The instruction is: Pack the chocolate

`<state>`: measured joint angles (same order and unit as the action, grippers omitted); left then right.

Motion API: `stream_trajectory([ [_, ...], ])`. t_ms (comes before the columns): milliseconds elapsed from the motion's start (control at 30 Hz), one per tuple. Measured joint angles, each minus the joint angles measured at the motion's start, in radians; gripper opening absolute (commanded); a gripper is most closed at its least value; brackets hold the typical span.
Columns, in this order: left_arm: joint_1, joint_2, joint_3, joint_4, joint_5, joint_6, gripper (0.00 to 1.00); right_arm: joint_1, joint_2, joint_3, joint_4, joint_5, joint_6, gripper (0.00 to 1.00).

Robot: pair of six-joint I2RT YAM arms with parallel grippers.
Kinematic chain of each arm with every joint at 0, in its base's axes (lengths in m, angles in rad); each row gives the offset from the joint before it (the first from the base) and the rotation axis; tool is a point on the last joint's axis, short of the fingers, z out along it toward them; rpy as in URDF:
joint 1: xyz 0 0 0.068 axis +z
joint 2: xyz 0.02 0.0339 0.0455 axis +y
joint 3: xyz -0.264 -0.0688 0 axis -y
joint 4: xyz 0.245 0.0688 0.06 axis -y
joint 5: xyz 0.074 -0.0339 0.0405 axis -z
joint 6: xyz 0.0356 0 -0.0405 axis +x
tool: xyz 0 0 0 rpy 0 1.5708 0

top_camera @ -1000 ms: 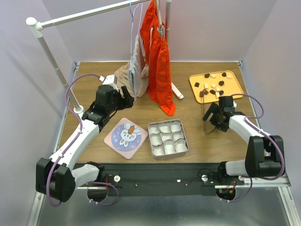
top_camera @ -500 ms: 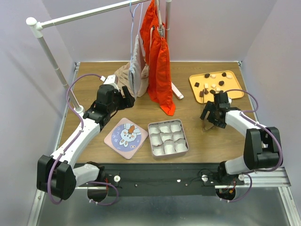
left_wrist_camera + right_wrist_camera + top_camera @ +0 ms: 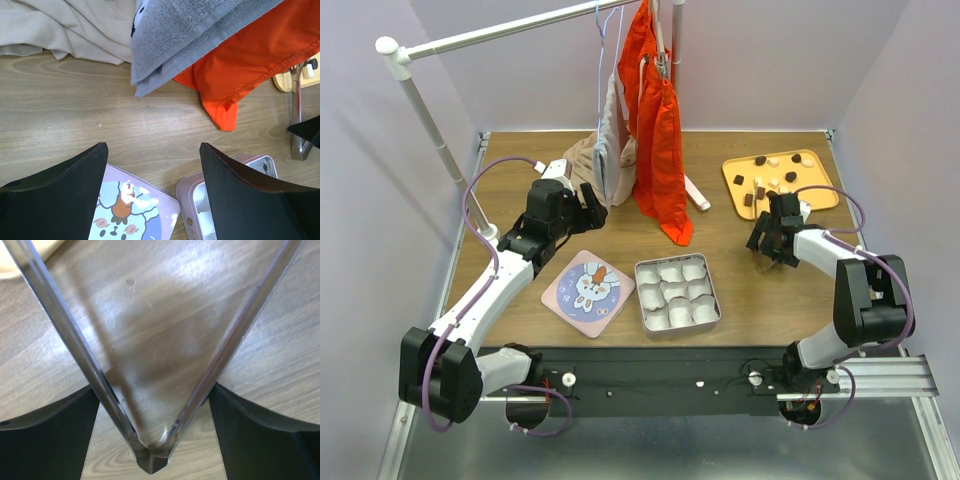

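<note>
The chocolate (image 3: 775,185), small dark and cream pieces, lies scattered on a yellow tray (image 3: 820,195) at the back right. My right gripper (image 3: 767,240) hovers just in front of that tray, open around clear tongs (image 3: 227,345); their two arms spread in a V between my fingers (image 3: 250,430) over bare wood. My left gripper (image 3: 588,205) is open and holds nothing. In the left wrist view it (image 3: 154,150) hangs over the pink rabbit lid (image 3: 135,205) and the edge of the open tin (image 3: 192,195). The tin (image 3: 640,300) holds white paper cups.
Orange cloth (image 3: 660,130) and a grey towel (image 3: 190,35) hang from a white rail (image 3: 500,35) above the table's middle. Beige cloth (image 3: 65,25) lies bunched behind my left gripper. The lid (image 3: 588,288) lies left of the tin.
My right gripper has moved only a little, just in front of the yellow tray. The left arm has hardly moved.
</note>
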<state>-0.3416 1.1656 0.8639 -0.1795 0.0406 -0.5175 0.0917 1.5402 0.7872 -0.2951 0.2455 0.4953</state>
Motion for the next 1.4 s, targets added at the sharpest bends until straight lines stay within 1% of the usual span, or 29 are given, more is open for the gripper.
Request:
stream_trajectory([
  [67, 0.000, 0.000, 0.000, 0.000, 0.000, 0.000, 0.84, 0.000, 0.003, 0.000, 0.014, 0.005, -0.004, 0.55],
  [100, 0.000, 0.000, 0.000, 0.000, 0.000, 0.000, 0.84, 0.000, 0.003, 0.000, 0.019, 0.001, 0.003, 0.46],
  [167, 0.000, 0.000, 0.000, 0.000, 0.000, 0.000, 0.84, 0.000, 0.003, -0.003, 0.025, 0.005, 0.011, 0.43],
  [500, 0.000, 0.000, 0.000, 0.001, 0.000, 0.000, 0.84, -0.001, -0.062, -0.053, 0.032, 0.000, 0.023, 0.43],
  [833, 0.000, 0.000, 0.000, 0.001, 0.000, 0.000, 0.84, -0.001, -0.083, -0.063, 0.031, -0.035, 0.021, 0.43],
  [967, 0.000, 0.000, 0.000, 0.001, 0.000, 0.000, 0.84, -0.001, -0.136, -0.064, 0.013, -0.058, 0.019, 0.43],
  [1133, 0.000, 0.000, 0.012, -0.003, 0.000, 0.005, 0.84, -0.001, -0.215, -0.047, -0.066, -0.090, 0.014, 0.43],
  [1267, 0.000, 0.000, 0.035, -0.005, -0.001, 0.020, 0.84, -0.001, -0.246, -0.008, -0.166, -0.108, 0.006, 0.44],
  [1400, 0.000, 0.000, 0.069, -0.011, 0.002, 0.040, 0.84, -0.001, -0.250, 0.088, -0.305, -0.143, -0.004, 0.49],
])
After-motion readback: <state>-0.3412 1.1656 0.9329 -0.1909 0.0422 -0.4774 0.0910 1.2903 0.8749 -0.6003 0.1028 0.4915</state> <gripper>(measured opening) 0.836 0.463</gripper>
